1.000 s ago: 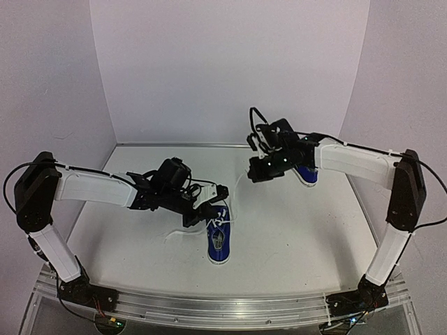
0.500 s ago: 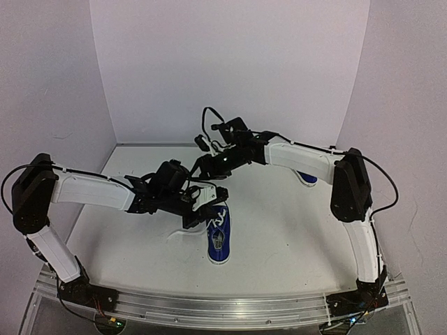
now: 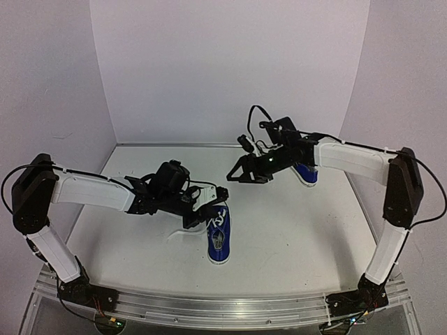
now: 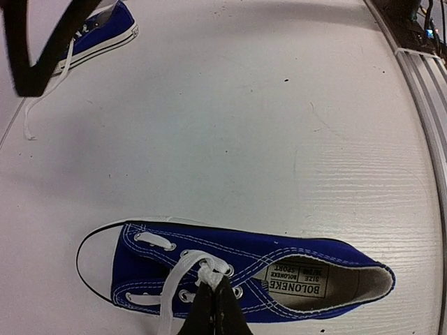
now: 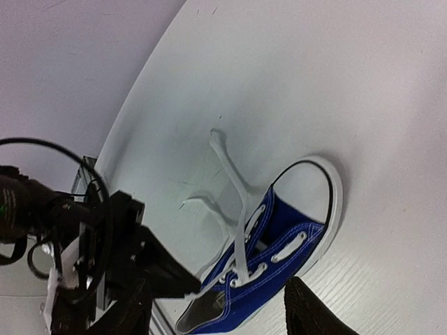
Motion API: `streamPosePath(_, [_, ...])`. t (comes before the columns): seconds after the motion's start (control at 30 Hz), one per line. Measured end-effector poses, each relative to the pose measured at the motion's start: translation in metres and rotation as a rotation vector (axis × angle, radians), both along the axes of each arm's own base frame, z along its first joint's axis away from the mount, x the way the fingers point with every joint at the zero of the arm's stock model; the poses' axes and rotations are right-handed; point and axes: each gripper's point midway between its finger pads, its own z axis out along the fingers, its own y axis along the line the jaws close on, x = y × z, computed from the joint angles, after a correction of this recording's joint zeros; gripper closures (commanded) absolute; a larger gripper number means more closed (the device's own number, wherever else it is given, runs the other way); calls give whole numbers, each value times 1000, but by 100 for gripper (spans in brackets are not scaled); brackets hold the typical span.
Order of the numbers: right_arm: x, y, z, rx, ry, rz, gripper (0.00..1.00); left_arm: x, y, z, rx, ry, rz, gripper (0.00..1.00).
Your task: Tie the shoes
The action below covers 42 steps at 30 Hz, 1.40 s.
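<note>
The near shoe, blue canvas with a white toe cap, lies flat on the table with its toe toward the back. My left gripper is shut on a bunch of its white lace over the eyelets. The loose lace ends trail across the table to the left of the shoe. The other shoe lies at the back right, partly hidden by my right arm. My right gripper hangs open above the table between the two shoes, holding nothing.
White walls close the table on three sides. An aluminium rail runs along the near edge with both arm bases. A black cable loops above the right wrist.
My right gripper swung left toward the near shoe, then came back right, and its jaws have opened. The left gripper has stayed shut on the lace, almost still.
</note>
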Motion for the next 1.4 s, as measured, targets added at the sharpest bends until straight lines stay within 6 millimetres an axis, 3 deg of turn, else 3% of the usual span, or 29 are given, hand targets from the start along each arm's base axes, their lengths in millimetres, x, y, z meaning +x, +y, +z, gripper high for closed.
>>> streamPosePath(0.1, [-25, -8, -6, 36, 42, 6, 46, 2, 0, 0, 1, -8, 9, 100])
streamPosePath(0.3, [-60, -16, -59, 52, 213, -17, 48, 8, -2, 3, -11, -33, 24, 99])
streamPosePath(0.37, [-66, -15, -65, 59, 245, -26, 49, 9, -3, 0, -7, -35, 25, 98])
streamPosePath(0.63, [-65, 4, -54, 151, 239, -19, 58, 3, -7, -17, 26, -18, 7, 99])
streamPosePath(0.93, [-69, 17, -81, 141, 305, -14, 63, 4, -7, -23, 43, -23, 15, 99])
streamPosePath(1.4, [-76, 29, -88, 153, 333, 1, 72, 5, -7, -25, 49, -27, 18, 99])
